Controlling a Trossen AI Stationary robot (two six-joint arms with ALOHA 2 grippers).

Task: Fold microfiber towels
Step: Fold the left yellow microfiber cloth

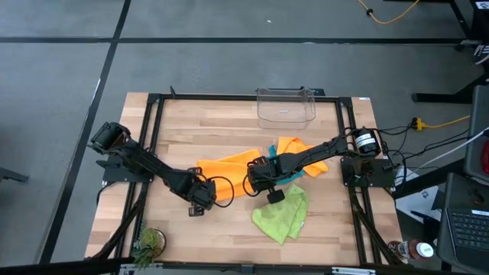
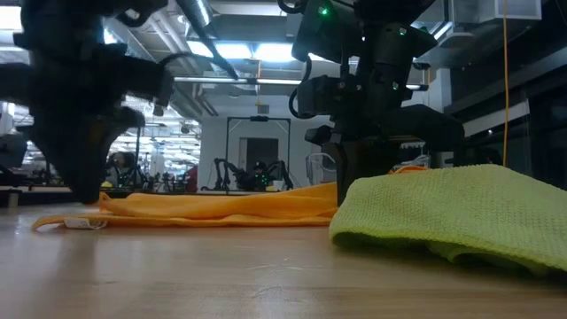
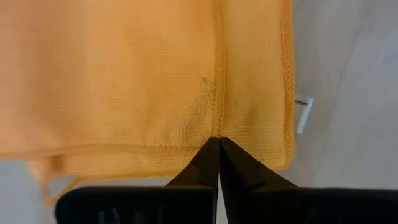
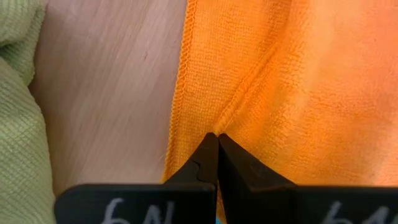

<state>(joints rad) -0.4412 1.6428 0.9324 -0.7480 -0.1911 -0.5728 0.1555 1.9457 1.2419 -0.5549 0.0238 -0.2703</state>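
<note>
We find the task at an early stage; no towel on the table (image 1: 229, 229) shows a finished fold. One orange towel (image 1: 233, 162) lies stretched out near the middle of the table, running from the left gripper (image 1: 200, 200) toward the right gripper (image 1: 263, 177); both grippers are closed on it, each pinching a ridge of cloth near an opposite end. In the left wrist view the fingertips (image 3: 219, 149) meet on the orange cloth beside its hemmed edge, with a small white tag (image 3: 303, 113) near that hem; in the right wrist view the fingertips (image 4: 211, 144) pinch a raised crease just inside the stitched border. We judge the step in hand to be laying and straightening the edge of the folded-over layer on the table. A second orange towel (image 1: 294, 147) lies bunched toward the right edge, partly under the right arm; a teal-blue towel (image 1: 292, 176) shows only as a sliver beside that gripper; the lime green towel (image 1: 281, 214) lies crumpled toward the front edge, just beside the right gripper. A clear plastic bin (image 1: 286, 105) stands at the far edge, apart from the cloths. We count four towels left to fold.
</note>
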